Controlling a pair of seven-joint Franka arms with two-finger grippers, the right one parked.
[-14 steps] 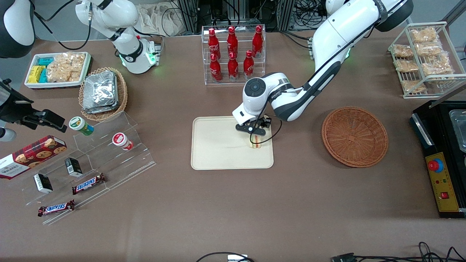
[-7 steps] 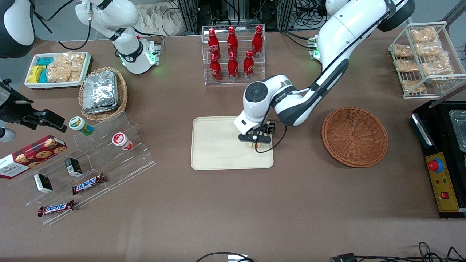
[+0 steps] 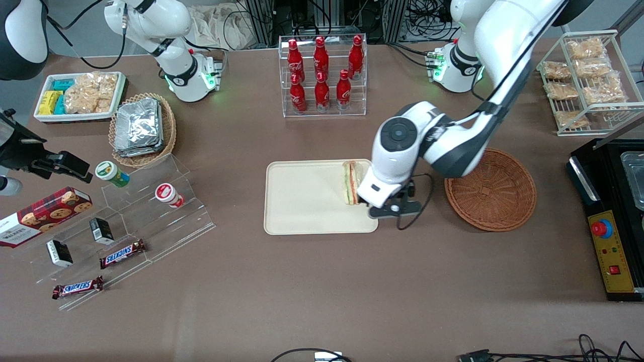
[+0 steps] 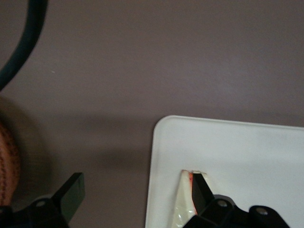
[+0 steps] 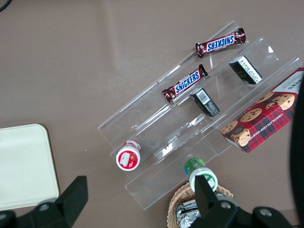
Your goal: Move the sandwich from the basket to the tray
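Front view: your sandwich (image 3: 350,182) sat on the tray (image 3: 302,201), standing on edge near the tray edge closest to the basket (image 3: 490,189). Nothing was touching it that you could see. The gripper (image 3: 390,207) hung over the tray's corner nearest the basket, just beside the sandwich and a bit nearer the camera than it. The white wrist link covered most of it, so you couldn't read the fingers from here. The basket lay on the bench (image 3: 322,281) beside the tray, toward the working arm's end, with nothing in it. The rack of red bottles (image 3: 322,70) stood farther from the camera than the tray.

Left wrist view: you had both fingers (image 4: 71,192) in sight, spread wide with nothing between them. One finger hung over bare bench, the other over the tray (image 4: 237,152), above the tip of the sandwich (image 4: 185,199); I can't tell if that finger touched the wrap. The tray's rounded corner lay between the fingers. A sliver of the basket (image 4: 7,156) showed at the frame edge.

Right wrist view: you got only a corner of the tray (image 5: 23,166), plus the clear acrylic stand (image 5: 199,118) with chocolate bars (image 5: 185,85) on it near that corner. No sandwich showed here.
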